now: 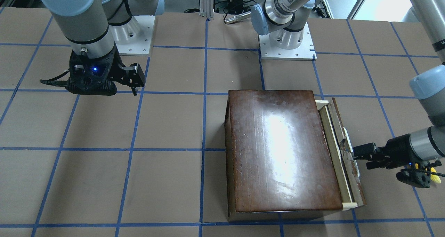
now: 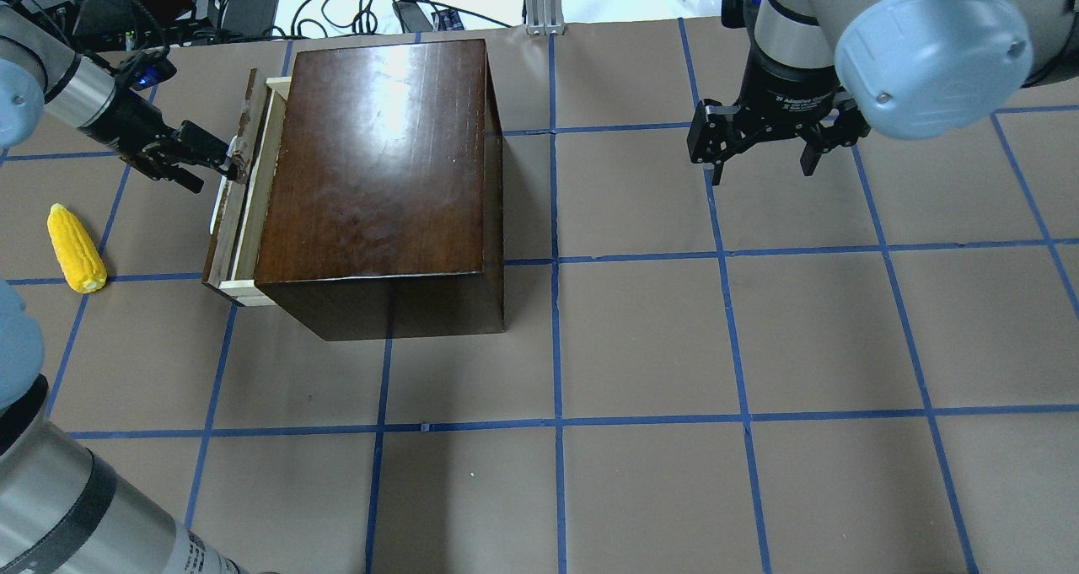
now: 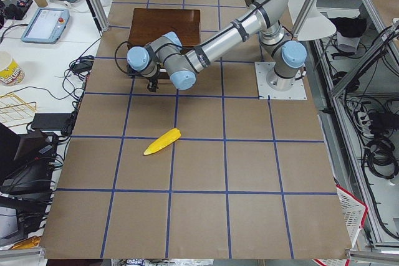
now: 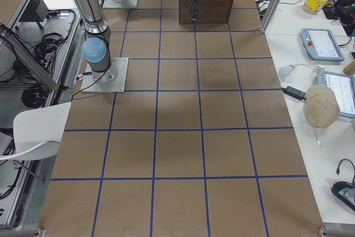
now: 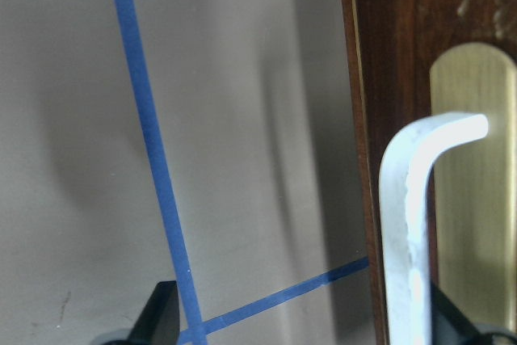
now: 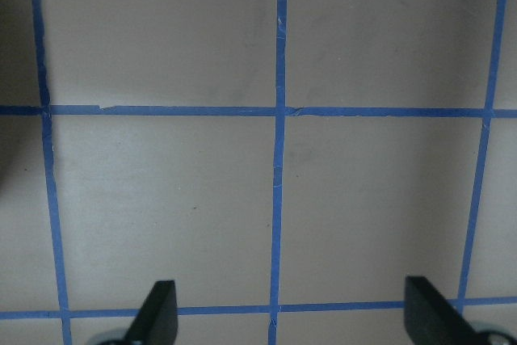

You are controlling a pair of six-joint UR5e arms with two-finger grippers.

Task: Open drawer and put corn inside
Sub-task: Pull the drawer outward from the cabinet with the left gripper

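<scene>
The glossy dark-brown box (image 2: 379, 152) stands left of the table's middle. Its drawer (image 2: 240, 211) is pulled out a narrow gap on the box's left side, showing the pale-wood tray and the dark worn front panel (image 1: 347, 167). My left gripper (image 2: 202, 163) is open at the drawer front. In the left wrist view the cream handle (image 5: 404, 224) stands between the fingers, close to the right one. The yellow corn (image 2: 76, 248) lies on the table left of the drawer, apart from it. My right gripper (image 2: 759, 165) is open and empty above the table, far right of the box.
The table is brown paper with a blue tape grid (image 2: 556, 422). The arm bases (image 1: 286, 45) stand at the robot's edge. Cables and devices (image 2: 253, 1) lie beyond the far edge. In the front view the corn (image 1: 434, 176) is mostly hidden behind my left wrist.
</scene>
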